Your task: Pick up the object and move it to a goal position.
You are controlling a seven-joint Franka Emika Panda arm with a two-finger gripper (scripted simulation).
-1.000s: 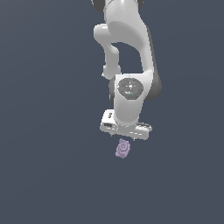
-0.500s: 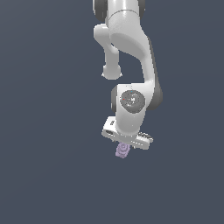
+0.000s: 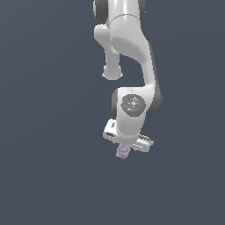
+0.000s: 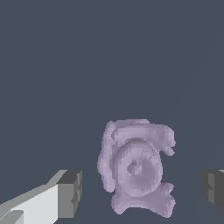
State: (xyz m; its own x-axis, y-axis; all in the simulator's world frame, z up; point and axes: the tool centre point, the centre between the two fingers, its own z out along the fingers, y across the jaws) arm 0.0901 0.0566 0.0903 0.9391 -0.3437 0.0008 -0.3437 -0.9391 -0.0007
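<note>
The hand [image 3: 124, 148] hangs low over the object [image 3: 123, 152], fingers [image 4: 70, 192] spread wide with the object [image 4: 136, 169] between them, a gap on each side. The object lies on the grey tabletop [image 3: 52, 176], just under the arm's wrist. Judging from this, nothing is gripped yet: closing, lifting and carrying to the goal all remain. No goal marker shows.

Flat, even simulator light; soft shading on the white arm [image 3: 132, 44]; no cast shadows or glare; edges look blocky.
</note>
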